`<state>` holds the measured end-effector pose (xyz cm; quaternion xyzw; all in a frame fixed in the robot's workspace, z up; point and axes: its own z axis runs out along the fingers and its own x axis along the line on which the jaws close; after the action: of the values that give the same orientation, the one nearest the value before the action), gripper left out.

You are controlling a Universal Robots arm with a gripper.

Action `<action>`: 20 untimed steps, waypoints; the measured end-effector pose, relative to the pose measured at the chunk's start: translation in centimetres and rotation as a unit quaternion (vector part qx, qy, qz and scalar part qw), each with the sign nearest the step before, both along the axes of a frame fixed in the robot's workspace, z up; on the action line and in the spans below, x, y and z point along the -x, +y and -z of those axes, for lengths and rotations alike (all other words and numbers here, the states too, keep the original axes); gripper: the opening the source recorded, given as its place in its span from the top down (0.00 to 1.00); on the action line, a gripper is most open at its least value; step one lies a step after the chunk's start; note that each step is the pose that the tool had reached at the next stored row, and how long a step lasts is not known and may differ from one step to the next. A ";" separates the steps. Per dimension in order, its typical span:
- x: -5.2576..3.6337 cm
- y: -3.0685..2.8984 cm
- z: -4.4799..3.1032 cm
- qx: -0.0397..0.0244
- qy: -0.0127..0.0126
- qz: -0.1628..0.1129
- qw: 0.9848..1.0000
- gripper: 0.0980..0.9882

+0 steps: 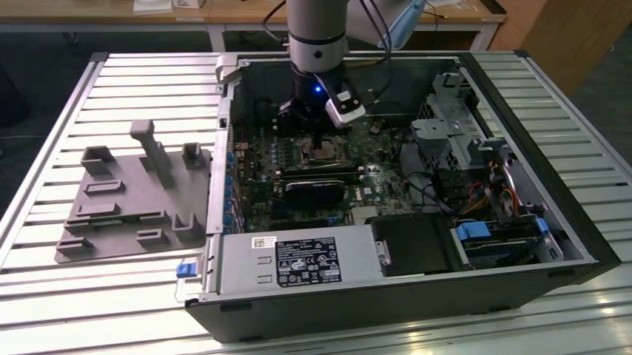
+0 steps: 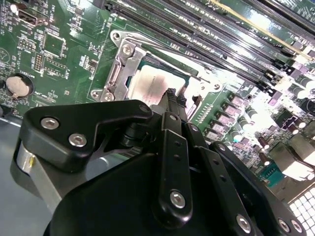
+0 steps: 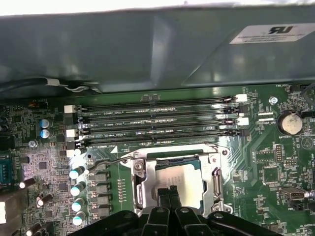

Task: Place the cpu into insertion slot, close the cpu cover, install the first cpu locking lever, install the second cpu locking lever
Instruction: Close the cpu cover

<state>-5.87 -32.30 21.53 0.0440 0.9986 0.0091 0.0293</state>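
Note:
The silver-topped cpu (image 3: 184, 178) (image 2: 150, 84) lies flat in the insertion slot (image 1: 321, 153) on the green motherboard. The silver cpu cover (image 3: 214, 179) (image 2: 122, 69) lies down around it, framing the chip. A thin wire locking lever (image 3: 106, 161) sticks out from one corner of the socket, away from the frame. My gripper (image 3: 169, 192) (image 2: 172, 96) (image 1: 316, 137) is shut with nothing between its black fingers. Its tips hover just over the cpu's near edge; whether they touch it cannot be told.
Several long memory slots (image 3: 157, 123) run beside the socket, and capacitors (image 3: 76, 189) stand on its other side. The metal case wall (image 3: 147, 49) rises behind. A black card (image 1: 316, 191), the power supply (image 1: 296, 266) and the drive cage (image 1: 459, 122) crowd the case. A grey fixture (image 1: 129, 200) lies on the table.

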 end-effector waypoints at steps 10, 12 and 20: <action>0.74 0.00 0.72 0.000 0.000 0.000 1.000 1.00; 0.88 0.00 0.83 0.000 0.000 0.000 1.000 1.00; 1.39 0.00 1.10 0.000 0.000 0.000 1.000 1.00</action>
<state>-7.26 -32.30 20.43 0.0440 0.9986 0.0092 0.0293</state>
